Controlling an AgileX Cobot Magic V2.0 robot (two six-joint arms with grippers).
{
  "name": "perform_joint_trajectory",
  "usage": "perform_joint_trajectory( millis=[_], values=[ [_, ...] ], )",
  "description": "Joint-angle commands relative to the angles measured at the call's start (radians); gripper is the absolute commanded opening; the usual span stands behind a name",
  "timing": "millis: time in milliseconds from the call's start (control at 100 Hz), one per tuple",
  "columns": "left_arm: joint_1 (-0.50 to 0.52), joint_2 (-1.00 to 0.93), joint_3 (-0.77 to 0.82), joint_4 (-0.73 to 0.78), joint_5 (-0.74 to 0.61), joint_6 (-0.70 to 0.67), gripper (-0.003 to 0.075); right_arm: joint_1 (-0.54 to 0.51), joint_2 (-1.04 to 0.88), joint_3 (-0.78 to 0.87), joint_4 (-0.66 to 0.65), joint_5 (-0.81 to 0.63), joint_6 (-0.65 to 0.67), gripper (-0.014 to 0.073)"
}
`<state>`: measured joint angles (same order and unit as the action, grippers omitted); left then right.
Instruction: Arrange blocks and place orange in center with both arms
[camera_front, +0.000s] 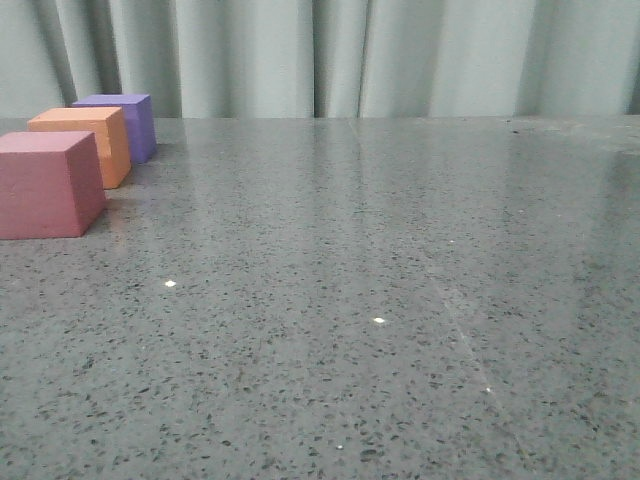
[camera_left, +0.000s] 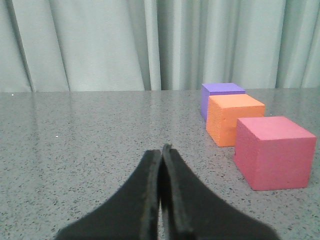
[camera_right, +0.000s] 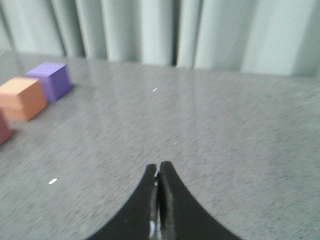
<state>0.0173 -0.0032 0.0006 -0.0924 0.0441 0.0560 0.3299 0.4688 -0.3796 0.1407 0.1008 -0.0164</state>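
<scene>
Three cubes stand in a row at the table's far left, running away from the camera. The pink-red cube (camera_front: 45, 185) is nearest, the orange cube (camera_front: 88, 143) is in the middle, and the purple cube (camera_front: 128, 122) is farthest. In the left wrist view the pink-red cube (camera_left: 272, 151), orange cube (camera_left: 233, 118) and purple cube (camera_left: 220, 95) lie beyond and to one side of my left gripper (camera_left: 161, 148), which is shut and empty. My right gripper (camera_right: 158, 166) is shut and empty, well apart from the orange cube (camera_right: 22, 98) and purple cube (camera_right: 51, 80). No gripper shows in the front view.
The table (camera_front: 380, 300) is grey speckled stone. A pale pleated curtain (camera_front: 340, 55) hangs behind its far edge.
</scene>
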Motion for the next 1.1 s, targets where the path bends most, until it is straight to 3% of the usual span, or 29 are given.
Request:
perform_joint_trajectory(
  millis=[0, 120, 400, 600, 720, 1090],
  values=[
    [-0.001, -0.033, 0.02, -0.011, -0.074, -0.007, -0.0019, -0.042, -0.021, 0.042, -0.012, -0.199, -0.01, -0.0121],
    [-0.001, -0.033, 0.02, -0.011, -0.074, -0.007, -0.0019, -0.131, -0.074, 0.13, -0.031, -0.273, -0.01, -0.0121],
    [-0.001, -0.033, 0.02, -0.011, -0.074, -0.007, -0.0019, -0.271, -0.263, 0.305, -0.135, -0.276, 0.075, -0.0121],
    [-0.001, -0.033, 0.02, -0.011, -0.074, -0.007, -0.0019, -0.312, -0.426, 0.404, -0.135, -0.269, 0.082, -0.0121],
    [-0.001, -0.033, 0.02, -0.011, -0.074, -0.007, -0.0019, -0.326, -0.507, 0.401, -0.141, -0.156, 0.082, -0.0121],
    [-0.001, -0.033, 0.02, -0.011, -0.074, -0.007, -0.0019, -0.328, -0.504, 0.402, -0.141, -0.107, 0.082, -0.0121]
  ],
)
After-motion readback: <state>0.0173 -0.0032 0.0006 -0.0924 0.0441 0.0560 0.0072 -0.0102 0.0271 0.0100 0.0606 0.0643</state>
